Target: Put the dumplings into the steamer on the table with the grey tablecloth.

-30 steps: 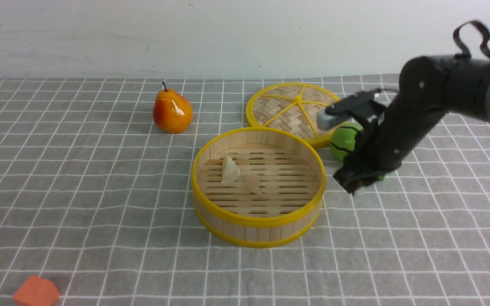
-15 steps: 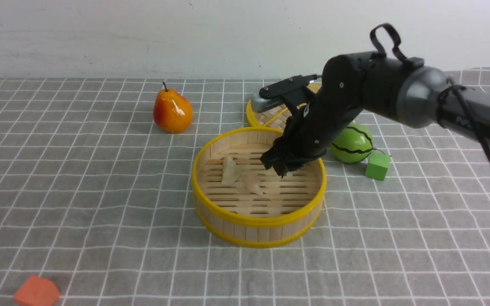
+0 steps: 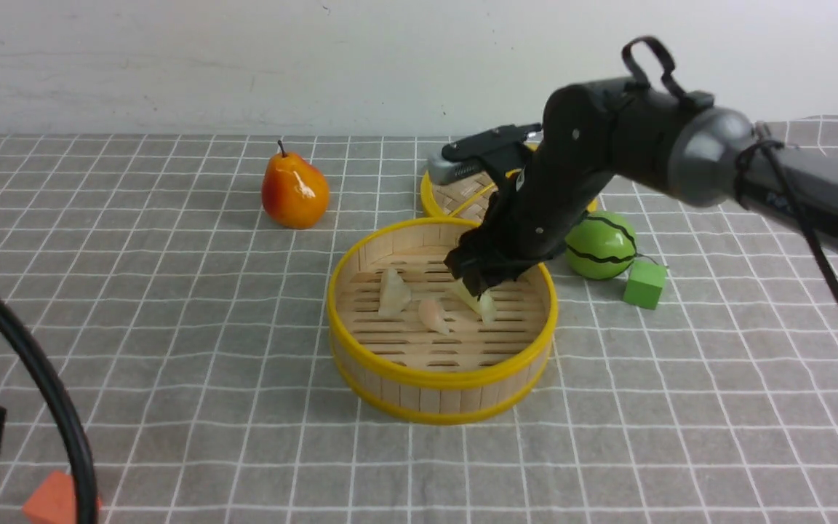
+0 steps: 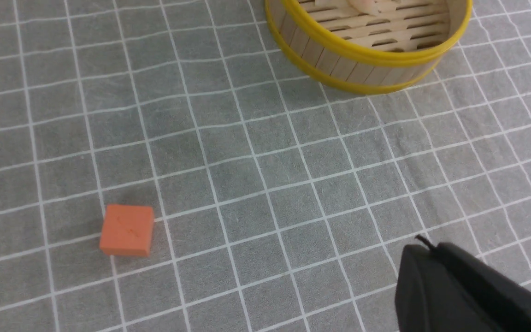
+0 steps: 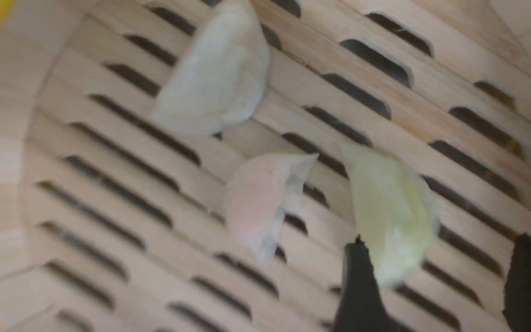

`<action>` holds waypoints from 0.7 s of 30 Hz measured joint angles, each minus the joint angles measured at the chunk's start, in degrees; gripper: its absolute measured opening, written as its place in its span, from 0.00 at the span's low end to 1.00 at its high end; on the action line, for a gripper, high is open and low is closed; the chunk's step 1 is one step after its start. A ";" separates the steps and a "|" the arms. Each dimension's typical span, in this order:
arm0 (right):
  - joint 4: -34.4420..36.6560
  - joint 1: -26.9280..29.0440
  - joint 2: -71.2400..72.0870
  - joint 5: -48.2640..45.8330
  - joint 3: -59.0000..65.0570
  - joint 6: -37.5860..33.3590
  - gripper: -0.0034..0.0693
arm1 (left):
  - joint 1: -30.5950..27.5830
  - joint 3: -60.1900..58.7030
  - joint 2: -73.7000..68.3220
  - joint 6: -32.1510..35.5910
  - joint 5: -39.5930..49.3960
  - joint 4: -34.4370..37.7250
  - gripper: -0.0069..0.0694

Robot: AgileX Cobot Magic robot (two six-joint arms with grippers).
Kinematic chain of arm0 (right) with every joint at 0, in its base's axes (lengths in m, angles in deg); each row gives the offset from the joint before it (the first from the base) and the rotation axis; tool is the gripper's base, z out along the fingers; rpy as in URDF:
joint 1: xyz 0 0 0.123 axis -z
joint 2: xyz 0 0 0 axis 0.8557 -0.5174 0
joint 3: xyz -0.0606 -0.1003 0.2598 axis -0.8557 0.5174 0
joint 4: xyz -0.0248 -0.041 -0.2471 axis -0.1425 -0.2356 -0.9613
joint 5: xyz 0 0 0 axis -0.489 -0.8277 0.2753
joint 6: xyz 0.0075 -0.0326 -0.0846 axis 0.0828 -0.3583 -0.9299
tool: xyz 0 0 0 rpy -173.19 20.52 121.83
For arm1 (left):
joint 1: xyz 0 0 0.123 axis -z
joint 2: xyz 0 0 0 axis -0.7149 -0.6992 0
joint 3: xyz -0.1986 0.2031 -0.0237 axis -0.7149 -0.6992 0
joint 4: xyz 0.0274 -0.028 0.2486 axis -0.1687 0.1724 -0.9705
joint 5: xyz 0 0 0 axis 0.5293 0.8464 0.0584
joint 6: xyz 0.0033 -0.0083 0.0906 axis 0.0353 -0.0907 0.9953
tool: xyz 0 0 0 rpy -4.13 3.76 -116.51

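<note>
Right gripper inside steamer — jaws spread, holding nothing. Yellow-green dumpling beside one finger; pink dumpling and white dumpling to its left. Left gripper — shut, holding nothing, raised over the table.

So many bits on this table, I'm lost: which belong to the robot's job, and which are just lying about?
Job: steamer, white dumpling, pink dumpling, yellow-green dumpling.
Lying about: pear, woven lid, striped green ball, green block, orange block.

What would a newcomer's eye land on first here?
The black right arm, with its claw open low over the steamer mid-scene. Just under it is the yellow-green dumpling, next to the white dumpling and pink dumpling on the slats. A glossy pear stands behind, to the left.
</note>
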 joint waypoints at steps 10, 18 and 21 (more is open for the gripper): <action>5.07 0.00 20.42 -5.04 9.10 -5.30 0.29 | 0.00 -24.23 15.79 0.00 -24.90 8.17 0.10; 13.92 0.00 42.45 11.89 33.82 -12.93 0.06 | 0.00 -31.54 20.52 0.00 -39.03 9.16 0.10; 17.12 0.00 52.59 18.54 42.89 -16.63 0.04 | 0.00 -31.73 20.52 0.00 -39.32 9.22 0.10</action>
